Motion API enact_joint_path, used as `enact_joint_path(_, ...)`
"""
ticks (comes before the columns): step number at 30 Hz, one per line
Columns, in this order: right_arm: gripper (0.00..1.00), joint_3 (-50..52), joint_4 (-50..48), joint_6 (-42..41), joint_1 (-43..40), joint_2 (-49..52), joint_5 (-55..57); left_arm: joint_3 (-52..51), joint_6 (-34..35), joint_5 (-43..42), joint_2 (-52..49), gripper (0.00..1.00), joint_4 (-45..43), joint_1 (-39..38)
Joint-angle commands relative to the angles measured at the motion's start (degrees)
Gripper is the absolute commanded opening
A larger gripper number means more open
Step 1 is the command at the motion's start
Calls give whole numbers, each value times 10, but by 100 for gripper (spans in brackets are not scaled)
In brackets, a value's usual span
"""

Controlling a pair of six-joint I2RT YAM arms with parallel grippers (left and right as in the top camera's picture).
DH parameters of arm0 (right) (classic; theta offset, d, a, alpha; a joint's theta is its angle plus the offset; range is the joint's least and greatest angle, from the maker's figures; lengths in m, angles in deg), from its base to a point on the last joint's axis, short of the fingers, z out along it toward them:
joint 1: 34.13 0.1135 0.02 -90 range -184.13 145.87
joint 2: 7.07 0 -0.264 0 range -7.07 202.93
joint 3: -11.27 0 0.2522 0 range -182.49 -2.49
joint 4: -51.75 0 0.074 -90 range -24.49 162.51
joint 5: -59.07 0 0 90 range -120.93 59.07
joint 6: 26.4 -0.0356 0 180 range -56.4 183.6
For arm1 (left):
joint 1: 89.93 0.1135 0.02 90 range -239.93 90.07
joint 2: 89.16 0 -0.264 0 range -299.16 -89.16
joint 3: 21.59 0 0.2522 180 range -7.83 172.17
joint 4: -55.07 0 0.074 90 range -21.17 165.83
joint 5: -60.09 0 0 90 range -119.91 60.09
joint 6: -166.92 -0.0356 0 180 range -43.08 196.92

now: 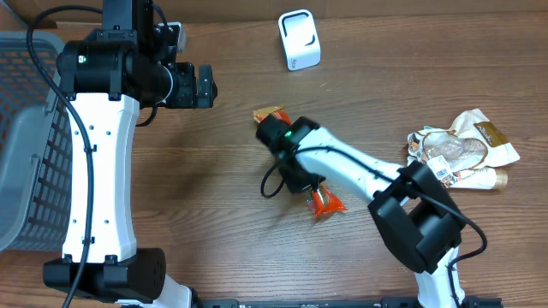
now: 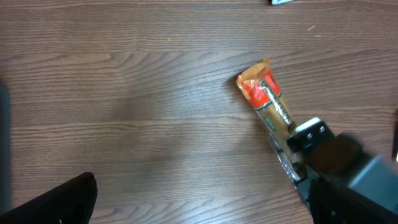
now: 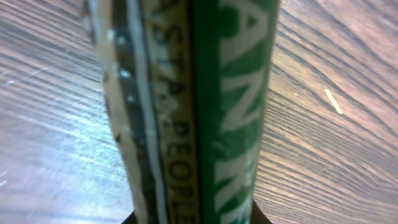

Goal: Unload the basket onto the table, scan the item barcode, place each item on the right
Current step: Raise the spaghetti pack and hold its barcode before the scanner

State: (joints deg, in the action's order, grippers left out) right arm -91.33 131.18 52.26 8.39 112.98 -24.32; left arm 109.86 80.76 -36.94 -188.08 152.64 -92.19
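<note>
A long pasta packet (image 1: pixel 271 115), orange-red at its ends and green in the middle, lies on the wooden table near the centre. My right gripper (image 1: pixel 298 167) sits over its middle, shut on it. In the right wrist view the packet (image 3: pixel 230 93) fills the frame between the dark fingers, with white letters on green. From the left wrist view the packet (image 2: pixel 266 94) runs down into the right gripper's black body (image 2: pixel 323 155). A white scanner (image 1: pixel 300 40) stands at the back. My left gripper (image 1: pixel 205 86) hovers open at the back left with nothing in it; one finger (image 2: pixel 62 202) shows.
A grey mesh basket (image 1: pixel 26 137) stands at the left edge. A heap of other packets (image 1: pixel 462 150) lies at the right. The right arm's white link (image 1: pixel 360 171) stretches across the table from the front right.
</note>
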Motion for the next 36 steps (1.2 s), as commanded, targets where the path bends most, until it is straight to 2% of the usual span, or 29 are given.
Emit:
enact_joint_path(1, 4, -2, 4, 103, -34, -11, -209, 2, -13, 0, -2, 100, 0, -7)
enact_joint_path(8, 4, -9, 8, 276, -131, -127, -521, 2, -13, 0, -2, 100, 0, -7)
enact_joint_path(12, 4, -9, 4, 285, -205, -173, -637, 2, -13, 0, -2, 100, 0, -7)
enact_joint_path(20, 4, -9, 5, 283, -301, -189, -732, 2, -13, 0, -2, 100, 0, -7)
enact_joint_path(23, 4, -9, 3, 271, -306, -189, -726, 2, -13, 0, -2, 100, 0, -7)
enact_joint_path(27, 4, -27, -21, 172, -303, -189, -627, 2, -13, 0, -2, 99, 0, -7)
enact_joint_path(31, 3, -109, -14, 75, -283, -187, -465, 2, -13, 0, -2, 100, 0, -7)
enact_joint_path(36, 3, -258, 19, 33, -240, -164, -204, 2, -13, 0, -2, 100, 0, -7)
